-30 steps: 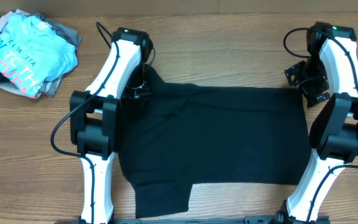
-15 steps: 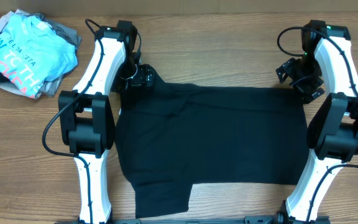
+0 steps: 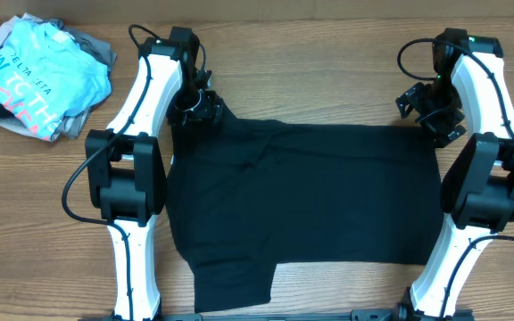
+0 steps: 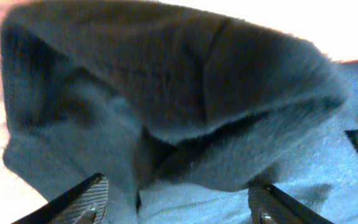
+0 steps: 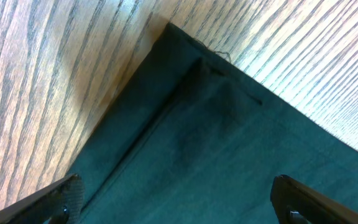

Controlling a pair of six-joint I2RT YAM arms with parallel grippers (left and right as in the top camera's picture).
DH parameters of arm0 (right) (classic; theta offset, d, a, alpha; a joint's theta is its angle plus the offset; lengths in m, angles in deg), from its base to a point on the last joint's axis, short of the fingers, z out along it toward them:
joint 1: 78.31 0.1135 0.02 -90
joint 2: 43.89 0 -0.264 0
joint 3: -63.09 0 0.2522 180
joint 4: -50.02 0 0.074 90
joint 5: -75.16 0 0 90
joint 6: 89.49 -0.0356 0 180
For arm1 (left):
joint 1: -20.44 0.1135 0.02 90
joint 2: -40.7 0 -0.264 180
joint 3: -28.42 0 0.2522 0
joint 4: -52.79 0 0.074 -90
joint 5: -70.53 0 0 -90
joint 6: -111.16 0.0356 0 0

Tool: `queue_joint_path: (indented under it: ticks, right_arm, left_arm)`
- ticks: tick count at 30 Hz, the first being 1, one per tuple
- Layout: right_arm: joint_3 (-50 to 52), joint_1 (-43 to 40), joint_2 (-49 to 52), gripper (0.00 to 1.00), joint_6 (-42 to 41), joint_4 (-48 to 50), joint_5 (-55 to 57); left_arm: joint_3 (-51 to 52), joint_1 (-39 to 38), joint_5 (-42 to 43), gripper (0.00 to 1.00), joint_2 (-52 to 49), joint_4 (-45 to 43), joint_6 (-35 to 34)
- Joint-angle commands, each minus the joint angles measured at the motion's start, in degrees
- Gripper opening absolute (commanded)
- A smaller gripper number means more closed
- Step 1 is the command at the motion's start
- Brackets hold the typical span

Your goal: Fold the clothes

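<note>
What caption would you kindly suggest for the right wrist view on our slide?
Open right gripper framing a hemmed corner of the black T-shirt on the wooden table.

The crumpled light blue fabric T-shirt (image 3: 47, 76) bears small white lettering, seemingly "ELTA ETA", and larger pink letters, "N TC TH", broken up by folds.

Between left gripper (image 3: 205, 109) and right gripper (image 3: 415, 100): T-shirt (image 3: 306, 192), lying on table (image 3: 328, 53). Well left of left gripper: garment pile (image 3: 43, 76).
</note>
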Motion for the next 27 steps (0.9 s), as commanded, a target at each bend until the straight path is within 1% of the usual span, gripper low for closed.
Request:
queue_joint_path:
  ticks: [1,3,7,8,11,14,21,27]
  right_arm:
    - [0.2,0.3,-1.7,1.00,0.5,0.2,-0.3]
    - [0.2,0.3,-1.7,1.00,0.5,0.2,-0.3]
    - [0.2,0.3,-1.7,1.00,0.5,0.3,-0.3]
    - [0.2,0.3,-1.7,1.00,0.5,0.3,-0.3]
    - [0.2,0.3,-1.7,1.00,0.5,0.4,-0.3]
    - [0.2,0.3,-1.7,1.00,0.5,0.3,-0.3]
    - [0.2,0.3,-1.7,1.00,0.4,-1.9,-0.5]
    - [0.2,0.3,-1.7,1.00,0.5,-2.6,-0.5]
  left_arm:
    - [0.3,-0.2,0.1,0.62,-1.0,-1.4,2.2]
    - [0.3,-0.2,0.5,0.53,-1.0,-1.8,2.2]
    - [0.3,-0.2,0.5,0.50,-1.1,-2.4,2.2]
    - [0.3,-0.2,0.5,0.47,-1.2,-2.4,2.2]
    - [0.3,-0.2,0.5,0.27,-1.4,-2.1,2.1]
    - [0.3,-0.2,0.5,0.04,-1.4,-0.4,2.1]
    - [0.2,-0.2,0.2,0.04,-0.9,5.4,-1.1]
    - [0.2,-0.2,-2.5,0.04,1.9,9.4,-6.6]
